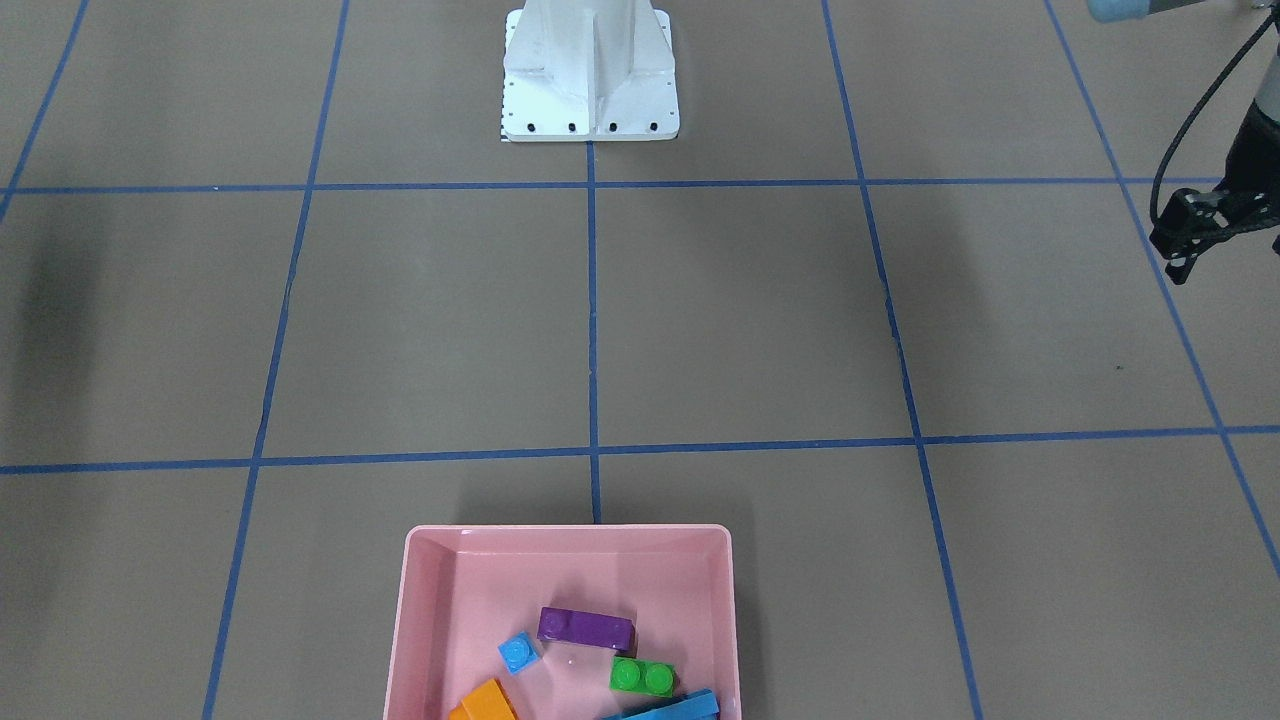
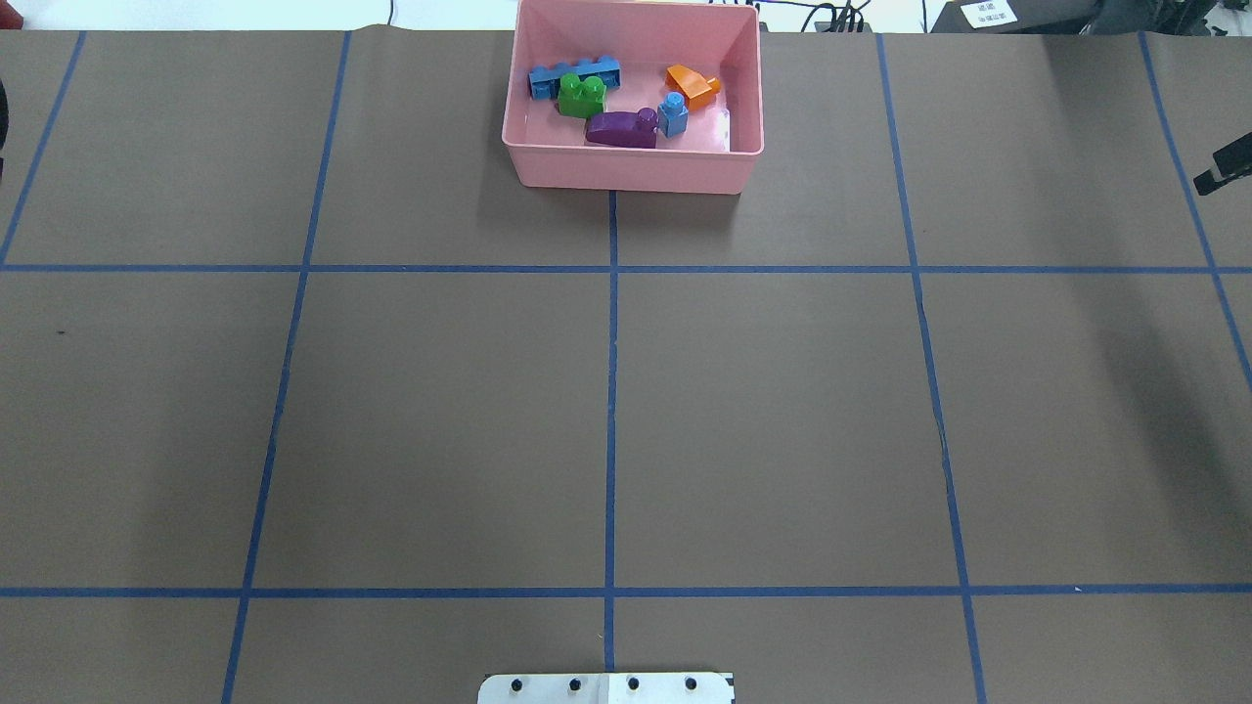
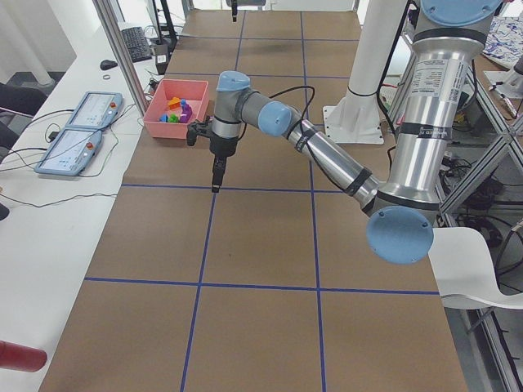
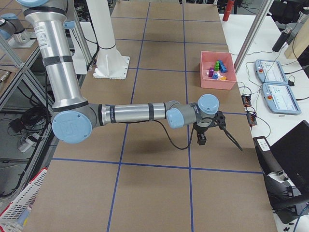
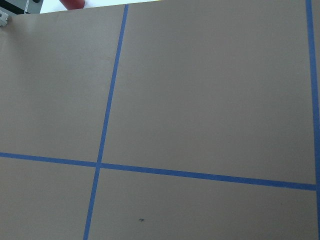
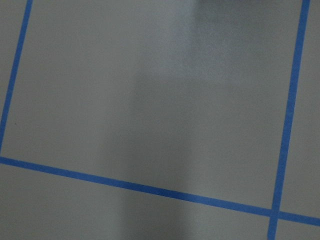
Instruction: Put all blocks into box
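Now all five bricks lie inside the box (image 2: 631, 181), which sits on the table (image 2: 440, 411) at the far edge from my base (image 2: 606, 687), in line with the centre strip of tape (image 2: 611, 391).

Seen from overhead, the long blue brick (image 2: 575, 73) lies toward the box's left side, and the green brick (image 2: 583, 96) sits right against it on the side nearer me. The purple brick (image 2: 622, 129) lies close to the near wall, with the small blue brick (image 2: 673, 114) touching its right end. The orange brick (image 2: 693, 85) is tilted, a little apart from the others, toward the right wall. From the front camera the same five show on the pink floor: purple (image 1: 586, 629), small blue (image 1: 518, 653), green (image 1: 642, 678), orange (image 1: 487, 702) and long blue (image 1: 665, 708), the last two cut off by the picture's lower edge.

My left gripper (image 1: 1178, 262) hangs above the table, well apart from the box and off to my left. Its fingers point down near a tape line in the left side view (image 3: 215, 184). Only part of it shows from the front, and its fingers are spread.

My right gripper (image 2: 1223, 168) just enters the overhead view at its right edge, also well apart from the box. The right side view shows it above the table on the outstretched arm (image 4: 231, 139). Its fingers are spread too.

Both wrist cameras show mostly brown table and blue tape.
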Robot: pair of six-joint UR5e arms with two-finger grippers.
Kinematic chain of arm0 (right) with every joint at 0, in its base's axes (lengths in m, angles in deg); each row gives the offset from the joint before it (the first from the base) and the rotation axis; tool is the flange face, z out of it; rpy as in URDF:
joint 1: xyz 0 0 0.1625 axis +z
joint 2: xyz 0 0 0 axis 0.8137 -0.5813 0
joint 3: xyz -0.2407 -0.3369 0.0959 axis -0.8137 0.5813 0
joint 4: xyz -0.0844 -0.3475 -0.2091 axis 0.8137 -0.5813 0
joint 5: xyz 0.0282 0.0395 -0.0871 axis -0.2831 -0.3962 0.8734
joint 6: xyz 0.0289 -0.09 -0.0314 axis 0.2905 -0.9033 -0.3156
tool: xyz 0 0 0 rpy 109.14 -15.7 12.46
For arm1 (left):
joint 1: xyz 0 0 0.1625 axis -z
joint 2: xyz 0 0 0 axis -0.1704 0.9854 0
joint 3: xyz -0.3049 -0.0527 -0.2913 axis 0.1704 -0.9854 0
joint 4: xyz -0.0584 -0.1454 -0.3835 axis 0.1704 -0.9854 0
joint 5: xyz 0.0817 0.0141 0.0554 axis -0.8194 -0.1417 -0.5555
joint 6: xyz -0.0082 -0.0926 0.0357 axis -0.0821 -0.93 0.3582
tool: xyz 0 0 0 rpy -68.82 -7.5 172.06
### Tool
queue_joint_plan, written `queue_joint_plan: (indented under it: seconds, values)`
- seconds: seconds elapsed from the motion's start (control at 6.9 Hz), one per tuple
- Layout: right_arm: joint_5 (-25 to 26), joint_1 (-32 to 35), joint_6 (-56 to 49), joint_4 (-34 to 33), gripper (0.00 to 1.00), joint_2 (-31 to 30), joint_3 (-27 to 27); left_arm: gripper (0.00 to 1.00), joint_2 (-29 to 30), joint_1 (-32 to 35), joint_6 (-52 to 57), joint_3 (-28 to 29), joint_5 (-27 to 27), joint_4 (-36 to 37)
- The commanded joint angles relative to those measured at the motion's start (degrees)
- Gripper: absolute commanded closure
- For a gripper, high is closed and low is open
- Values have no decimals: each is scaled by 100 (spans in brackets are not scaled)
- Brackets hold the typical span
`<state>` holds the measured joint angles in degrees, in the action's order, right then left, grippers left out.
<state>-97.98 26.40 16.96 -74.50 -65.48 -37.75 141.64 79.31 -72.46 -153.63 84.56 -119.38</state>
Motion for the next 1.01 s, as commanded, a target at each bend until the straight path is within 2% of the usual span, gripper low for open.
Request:
queue_joint_plan:
  seconds: [0.0,0.14,0.43,0.58,0.72,0.87]
  values:
    - [162,88,11,-64,1,-163,-127,0,-20,823,1754,332,745,557]
    - [163,167,-15,-73,1,-190,-119,0,-29,1350,2239,866,1639,523]
    - [154,413,-85,-65,0,-443,-206,0,-529,1443,3181,1082,1798,348]
    - [154,535,-94,-65,0,-549,-302,0,-721,1513,3263,1196,1806,146]
    - [128,624,-103,-117,0,-690,-486,0,-767,1627,3560,1736,1815,-543]
    - [136,633,-129,-848,0,-743,-897,0,-776,1750,3693,2142,1833,-1046]
